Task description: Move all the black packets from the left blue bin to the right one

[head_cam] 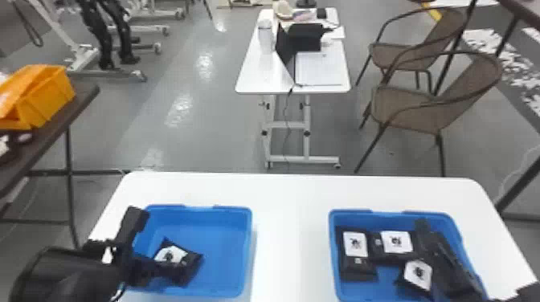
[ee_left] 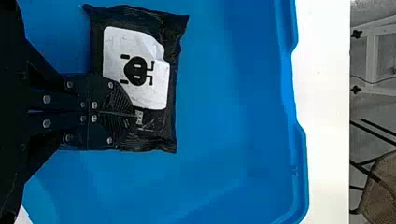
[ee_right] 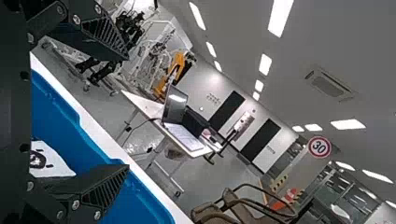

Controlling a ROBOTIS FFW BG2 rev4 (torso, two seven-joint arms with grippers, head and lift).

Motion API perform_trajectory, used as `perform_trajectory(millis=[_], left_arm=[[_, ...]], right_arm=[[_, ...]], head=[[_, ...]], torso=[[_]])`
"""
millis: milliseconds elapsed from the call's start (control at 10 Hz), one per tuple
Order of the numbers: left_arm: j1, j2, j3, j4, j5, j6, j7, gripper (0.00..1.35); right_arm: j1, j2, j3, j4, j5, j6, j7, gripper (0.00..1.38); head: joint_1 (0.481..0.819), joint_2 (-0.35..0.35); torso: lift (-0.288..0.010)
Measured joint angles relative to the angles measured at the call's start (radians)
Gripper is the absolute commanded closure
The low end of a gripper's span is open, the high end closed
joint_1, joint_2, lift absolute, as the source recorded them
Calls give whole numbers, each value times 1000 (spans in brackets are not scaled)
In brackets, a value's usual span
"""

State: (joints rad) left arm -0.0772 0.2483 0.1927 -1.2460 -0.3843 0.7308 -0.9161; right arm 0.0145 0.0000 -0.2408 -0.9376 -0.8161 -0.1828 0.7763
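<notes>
1. Right, we have the left black two-fingered gripper point(ee_left: 128, 113) down in the left blue plastic bin point(head_cam: 248, 253), its fingers drawn together on a glossy black packet with a white label point(ee_left: 140, 56); a fold looks pinched between the tips.
2. We judge this to be a release: let's ease the squeeze and leave the packet in the bin for now, because a grip this near one edge could let the packet swing or slip.
3. Over at the right blue plastic bin point(head_cam: 333, 253), we see three black packets with white labels point(head_cam: 355, 259) lying inside, and the right black two-fingered gripper point(ee_right: 128, 112) hangs over it, fingers wide and nothing between them.
4. Later we want full clearance over the rim, a level carry across the white table point(head_cam: 291, 237), and the right arm out of our way before we lower and release.
</notes>
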Motion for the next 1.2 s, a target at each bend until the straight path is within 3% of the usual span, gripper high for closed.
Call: perform_trajectory(millis=[100, 500, 600, 800, 1100, 1200], left_arm=[[6, -3, 8, -1, 1, 1, -7, 897], [69, -32, 78, -183, 78, -46, -45, 776], [84, -46, 95, -273, 86, -40, -48, 595], [95, -63, 125, -398, 125, -11, -37, 599], [140, -135, 202, -430, 245, 26, -21, 556], [157, -127, 196, -432, 310, 14, -5, 556]], right_arm=[[0, 0, 0, 0, -2, 1, 3, 209], [-1, 0, 0, 1, -9, 2, 8, 209], [-1, 0, 0, 0, -10, 2, 9, 209], [-1, 0, 4, 3, -11, 2, 9, 209], [-3, 0, 8, 6, -12, 2, 12, 209], [-2, 0, 8, 6, -13, 2, 14, 209]], head=[[695, 102], [695, 78], [695, 75], [695, 72], [695, 63], [695, 53]], torso=[[0], [0], [0], [0], [0], [0]])
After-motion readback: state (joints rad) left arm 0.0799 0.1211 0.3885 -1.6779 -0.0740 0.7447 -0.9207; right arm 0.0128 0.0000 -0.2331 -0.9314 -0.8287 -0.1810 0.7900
